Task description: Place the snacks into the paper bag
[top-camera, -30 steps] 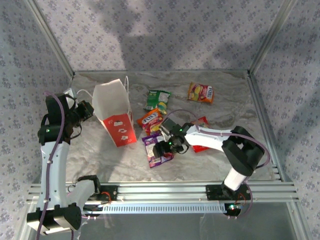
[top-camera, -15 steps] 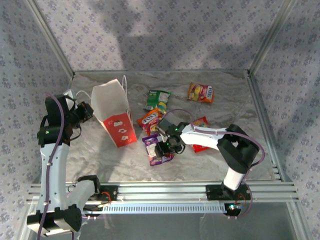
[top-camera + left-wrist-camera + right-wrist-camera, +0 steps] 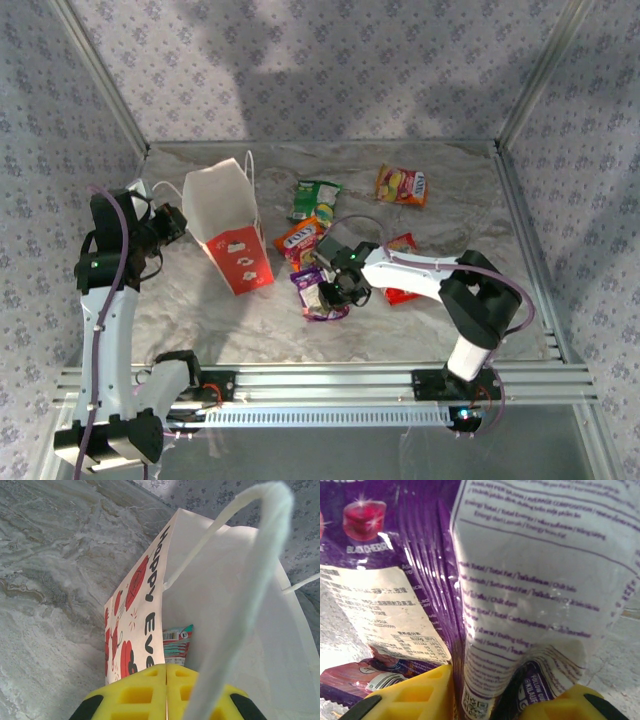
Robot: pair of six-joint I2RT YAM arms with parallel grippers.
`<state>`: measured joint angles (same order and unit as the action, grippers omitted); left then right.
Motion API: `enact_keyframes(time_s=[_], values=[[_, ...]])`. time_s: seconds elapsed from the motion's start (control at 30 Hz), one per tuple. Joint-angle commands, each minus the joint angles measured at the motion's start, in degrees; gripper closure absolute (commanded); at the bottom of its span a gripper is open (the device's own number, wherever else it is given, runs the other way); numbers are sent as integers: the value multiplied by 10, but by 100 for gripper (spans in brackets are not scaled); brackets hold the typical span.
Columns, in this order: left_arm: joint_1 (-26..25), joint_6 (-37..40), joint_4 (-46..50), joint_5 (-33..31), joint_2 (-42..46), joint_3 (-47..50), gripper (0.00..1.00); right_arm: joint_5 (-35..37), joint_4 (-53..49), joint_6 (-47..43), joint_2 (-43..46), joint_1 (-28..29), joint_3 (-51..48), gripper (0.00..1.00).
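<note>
The paper bag [image 3: 228, 232] stands open at the left, white with a red lower part. My left gripper [image 3: 172, 222] is shut on its near rim [image 3: 161, 605], yellow fingers [image 3: 140, 692] pressed together. A teal snack [image 3: 176, 646] lies inside the bag. My right gripper [image 3: 338, 290] is closing on the purple snack [image 3: 314, 292], which buckles upward between the fingers [image 3: 415, 692], its printed back [image 3: 530, 580] facing the camera. Green [image 3: 316, 198], orange-yellow [image 3: 402, 185] and orange-pink [image 3: 302, 238] snacks lie on the table. The red one [image 3: 402, 243] is partly under my right arm.
The crinkled grey table cover [image 3: 200, 310] is bare in front of the bag and along the right side. Metal frame posts [image 3: 520, 200] border the table. The bag's white cord handle [image 3: 250, 580] arcs right in front of the left wrist camera.
My right gripper has been closing on the purple snack, which has crumpled and lifted at its edge. The left arm and the bag have stayed put.
</note>
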<state>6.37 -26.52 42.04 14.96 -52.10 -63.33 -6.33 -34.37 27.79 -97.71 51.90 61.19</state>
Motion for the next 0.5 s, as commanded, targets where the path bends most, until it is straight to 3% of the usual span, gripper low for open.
enact_keyframes(time_s=[0.0, 0.47], values=[[3, 9, 7, -4, 8, -8, 94, 29, -47, -1, 11, -2, 10, 69], [3, 11, 8, -4, 9, -7, 94, 39, -67, 0, 63, -14, 25, 77]])
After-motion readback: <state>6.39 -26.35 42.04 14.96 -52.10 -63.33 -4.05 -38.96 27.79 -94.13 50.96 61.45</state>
